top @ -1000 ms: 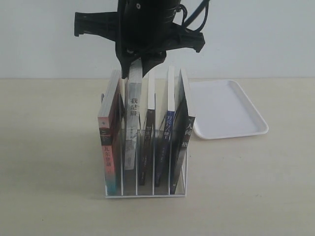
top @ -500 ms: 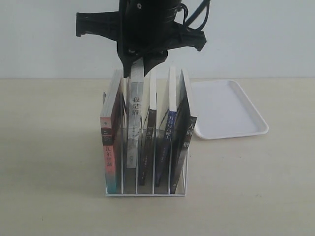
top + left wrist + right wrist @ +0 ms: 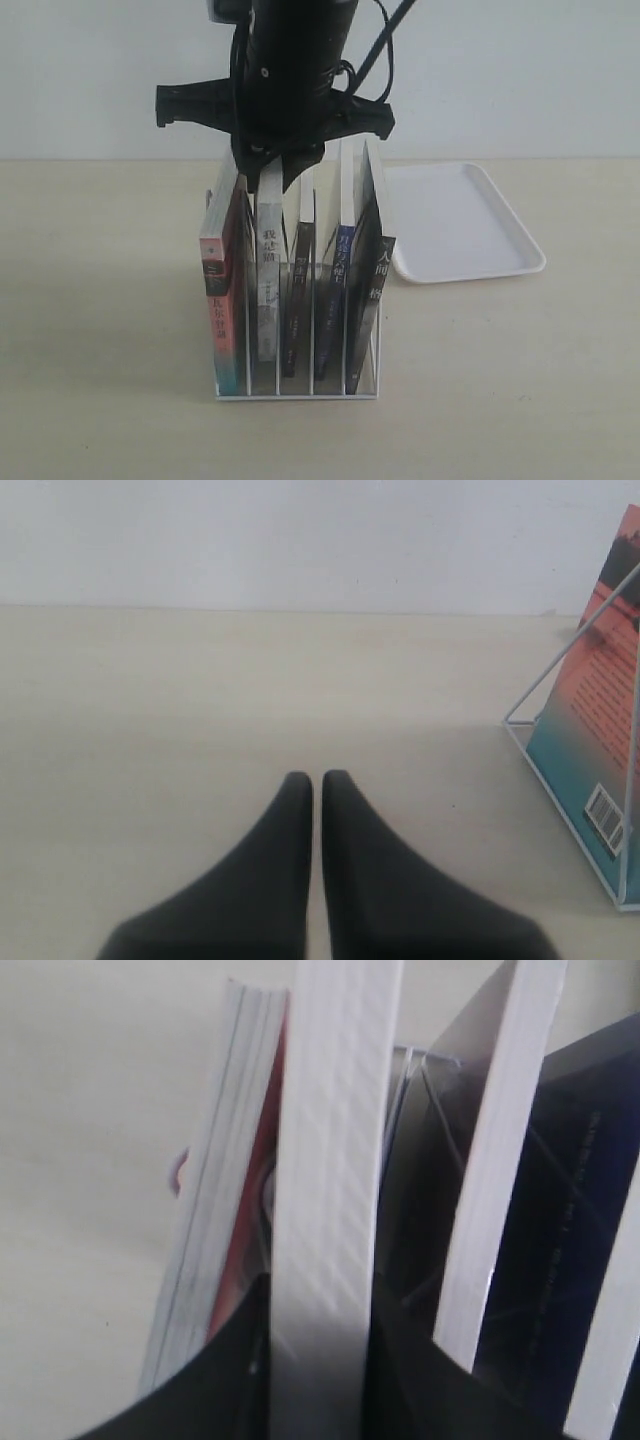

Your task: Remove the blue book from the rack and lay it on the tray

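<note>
Right wrist view: right claw (image 3: 320,1355) clamped on pale-spined book (image 3: 335,1160); left wrist view: left claw (image 3: 317,780) together over table (image 3: 150,700).

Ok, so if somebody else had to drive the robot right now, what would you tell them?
Left gripper: shut, empty, over the bare table beside the rack.
Right gripper: above the rack, closed on the pale book in the second slot from the left in the exterior view. That is the wrong book.
Blue book: upright in the fourth slot, untouched.
Tray: right of the rack, nothing on it.
Done: nothing yet.
Left: release the pale book, grip the blue book, lift it out and lay it flat on the tray.
</note>
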